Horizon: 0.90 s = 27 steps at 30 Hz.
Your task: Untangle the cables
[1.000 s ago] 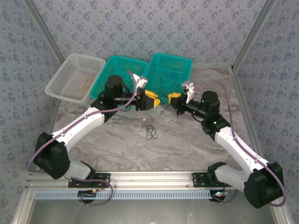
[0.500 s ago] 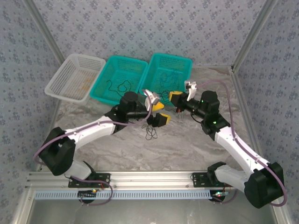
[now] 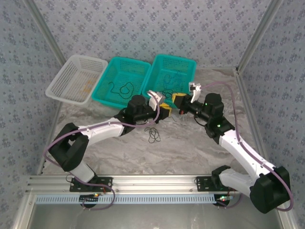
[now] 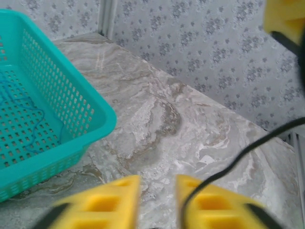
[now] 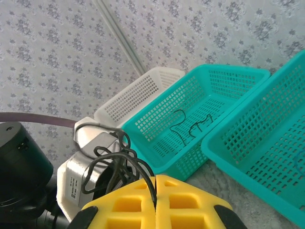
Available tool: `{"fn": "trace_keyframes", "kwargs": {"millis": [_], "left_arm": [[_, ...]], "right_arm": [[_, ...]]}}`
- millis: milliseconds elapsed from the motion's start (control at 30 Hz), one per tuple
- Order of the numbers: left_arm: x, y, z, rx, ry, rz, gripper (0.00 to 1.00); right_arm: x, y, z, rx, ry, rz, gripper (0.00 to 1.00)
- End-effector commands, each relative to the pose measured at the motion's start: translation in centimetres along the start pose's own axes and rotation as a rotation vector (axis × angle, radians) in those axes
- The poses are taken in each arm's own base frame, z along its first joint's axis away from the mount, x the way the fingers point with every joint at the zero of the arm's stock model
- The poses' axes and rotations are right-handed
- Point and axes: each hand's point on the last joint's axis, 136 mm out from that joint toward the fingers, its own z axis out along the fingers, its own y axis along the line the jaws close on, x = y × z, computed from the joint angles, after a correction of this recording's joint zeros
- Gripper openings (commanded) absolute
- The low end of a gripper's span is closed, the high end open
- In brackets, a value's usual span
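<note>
My right gripper (image 5: 156, 179) is shut on a black cable; its tangled loops (image 5: 112, 164) hang just past the yellow fingertips. From above, the right gripper (image 3: 177, 98) sits mid-table, with my left gripper (image 3: 163, 111) close beside it. In the left wrist view the left gripper (image 4: 157, 191) has a narrow gap between its yellow fingers (image 4: 102, 202). A black cable strand (image 4: 252, 145) runs down across the right finger to its inner edge. A small loose knot of black cable (image 3: 152, 135) lies on the marble below both grippers.
Three baskets stand at the back: a white basket (image 3: 62, 78), a left teal basket (image 3: 107, 76) holding a black cable (image 3: 122, 88), and a right teal basket (image 3: 188, 71) holding thin blue cables (image 3: 167, 82). Patterned walls close the sides and back.
My left gripper came down beside the right gripper with its jaws narrowed. The right gripper shifted slightly back, still shut on its cable.
</note>
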Motion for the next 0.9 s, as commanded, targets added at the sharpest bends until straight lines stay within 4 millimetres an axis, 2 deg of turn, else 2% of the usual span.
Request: {"fn": "trace_keyframes", "kwargs": {"millis": [0, 100, 167, 233, 333, 467, 600, 667, 767, 867], "left_arm": [[-3.3, 2.7, -1.7, -0.109, -0.137, -0.077, 0.0], [-3.4, 8.3, -5.8, -0.29, -0.225, -0.27, 0.0], [-2.7, 12.3, -9.9, -0.47, -0.294, -0.378, 0.0], [-2.0, 15.3, -13.7, -0.634, -0.333, -0.463, 0.0], [-2.4, 16.8, -17.4, -0.696, -0.37, -0.507, 0.0], [-4.2, 16.4, -19.7, -0.741, -0.393, -0.472, 0.0], [-5.5, 16.5, -21.7, -0.771, -0.441, -0.491, 0.0], [-6.1, 16.7, -22.6, -0.773, -0.464, -0.52, 0.0], [-7.9, 16.2, -22.2, -0.697, -0.45, -0.525, 0.0], [-9.2, 15.8, -21.0, -0.662, -0.37, -0.499, 0.0]], "right_arm": [[-1.9, -1.2, -1.8, 0.123, -0.064, -0.028, 0.0], [-1.6, -5.8, -4.6, 0.367, -0.065, -0.021, 0.0], [-1.1, -9.0, -7.0, 0.516, -0.061, 0.006, 0.0], [-0.6, -11.3, -9.1, 0.62, -0.067, 0.03, 0.0], [0.2, -13.8, -11.4, 0.715, -0.073, 0.069, 0.0], [0.9, -15.7, -13.2, 0.778, -0.101, 0.12, 0.0], [1.2, -16.3, -13.4, 0.786, -0.099, 0.142, 0.0], [1.5, -15.9, -12.4, 0.73, -0.074, 0.137, 0.0], [1.2, -12.5, -8.6, 0.447, -0.048, 0.108, 0.0], [1.2, -9.4, -5.3, 0.288, 0.0, 0.044, 0.0]]}}
